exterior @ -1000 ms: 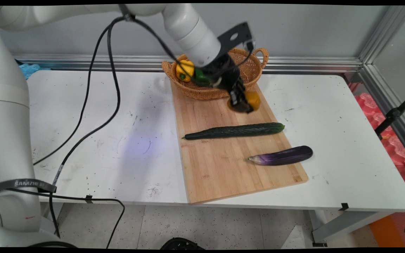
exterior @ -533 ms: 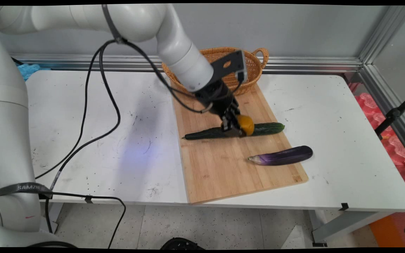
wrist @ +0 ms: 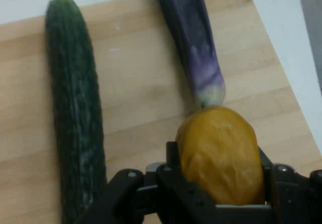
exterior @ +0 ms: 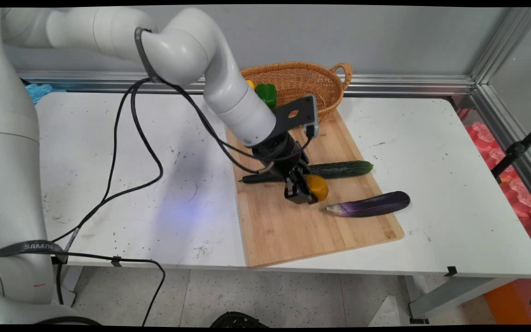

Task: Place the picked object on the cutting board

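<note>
Hand view: pincer (wrist: 221,183) clamps an orange vegetable (wrist: 220,153) above the board (wrist: 141,108), between cucumber (wrist: 75,113) and aubergine (wrist: 193,38).

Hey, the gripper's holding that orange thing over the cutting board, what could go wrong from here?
The gripper clamps an oval, wrinkled orange vegetable; it might slip out and roll off the cutting board. The vegetable hangs right by the eggplant tip and near the cucumber, so lowering it here may knock either one.

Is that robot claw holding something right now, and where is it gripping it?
Yes: the gripper holds a yellow-orange potato-like vegetable, pinched across its two sides, above the cutting board.
</note>
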`<move>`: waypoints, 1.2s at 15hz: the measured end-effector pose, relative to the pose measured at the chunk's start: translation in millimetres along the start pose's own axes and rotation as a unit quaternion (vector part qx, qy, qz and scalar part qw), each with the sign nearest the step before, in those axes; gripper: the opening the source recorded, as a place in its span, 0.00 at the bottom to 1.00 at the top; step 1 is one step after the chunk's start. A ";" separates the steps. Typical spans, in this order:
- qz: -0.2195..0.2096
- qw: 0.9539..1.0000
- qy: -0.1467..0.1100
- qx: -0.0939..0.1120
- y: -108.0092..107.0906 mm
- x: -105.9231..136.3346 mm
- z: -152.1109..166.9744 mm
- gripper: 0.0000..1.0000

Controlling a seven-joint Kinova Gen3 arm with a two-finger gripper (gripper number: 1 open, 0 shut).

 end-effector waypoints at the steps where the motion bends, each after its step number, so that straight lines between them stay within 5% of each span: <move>1: 0.000 1.000 -0.002 -0.002 2.1 -2.6 3.2 0.00; 16: -0.018 1.000 -0.015 0.002 6.5 -24.7 24.0 0.00; 17: -0.020 1.000 -0.015 0.000 7.0 -25.0 24.9 1.00; 18: -0.021 1.000 -0.015 -0.001 7.5 -25.1 25.5 1.00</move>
